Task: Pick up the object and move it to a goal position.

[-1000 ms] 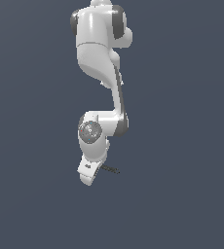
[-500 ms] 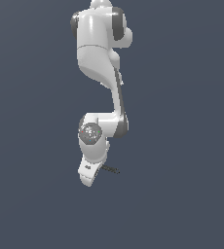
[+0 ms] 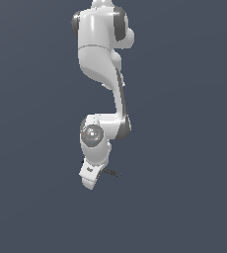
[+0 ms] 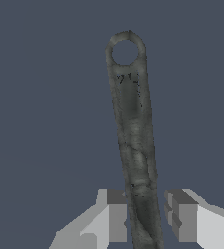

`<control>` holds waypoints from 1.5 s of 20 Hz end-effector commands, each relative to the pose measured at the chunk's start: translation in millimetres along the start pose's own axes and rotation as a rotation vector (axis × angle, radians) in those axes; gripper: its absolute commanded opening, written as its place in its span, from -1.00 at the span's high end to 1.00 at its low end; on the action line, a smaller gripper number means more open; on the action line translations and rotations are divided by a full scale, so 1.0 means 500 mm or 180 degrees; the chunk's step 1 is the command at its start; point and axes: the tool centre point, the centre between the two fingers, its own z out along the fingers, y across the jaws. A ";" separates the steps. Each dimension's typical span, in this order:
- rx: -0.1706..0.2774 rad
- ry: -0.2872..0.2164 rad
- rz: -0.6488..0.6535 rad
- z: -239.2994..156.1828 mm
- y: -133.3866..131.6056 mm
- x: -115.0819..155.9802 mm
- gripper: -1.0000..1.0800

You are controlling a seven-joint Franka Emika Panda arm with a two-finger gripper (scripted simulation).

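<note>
The object (image 4: 133, 131) is a thin dark grey wrench with a ring at its far end, lying flat on the dark floor. In the wrist view its slim handle runs down between my two grey fingers (image 4: 117, 214), which sit tight against either side of it. My gripper (image 4: 145, 216) is shut on the handle's near end. In the exterior view the white arm bends down to the floor. There the gripper (image 3: 90, 179) is low over the wrench, and only a short dark piece of the object (image 3: 112, 173) pokes out on the exterior view's right.
Only the plain dark grey floor (image 3: 184, 197) surrounds the arm. The arm's white elbow and upper links (image 3: 103, 54) rise straight above the gripper.
</note>
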 end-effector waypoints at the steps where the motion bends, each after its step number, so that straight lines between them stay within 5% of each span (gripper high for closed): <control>1: -0.0004 0.0001 0.0001 -0.008 -0.001 -0.003 1.00; 13: -0.0004 -0.0003 0.0001 -0.123 -0.029 -0.054 1.00; 30: -0.0004 -0.0005 0.0002 -0.470 -0.108 -0.204 1.00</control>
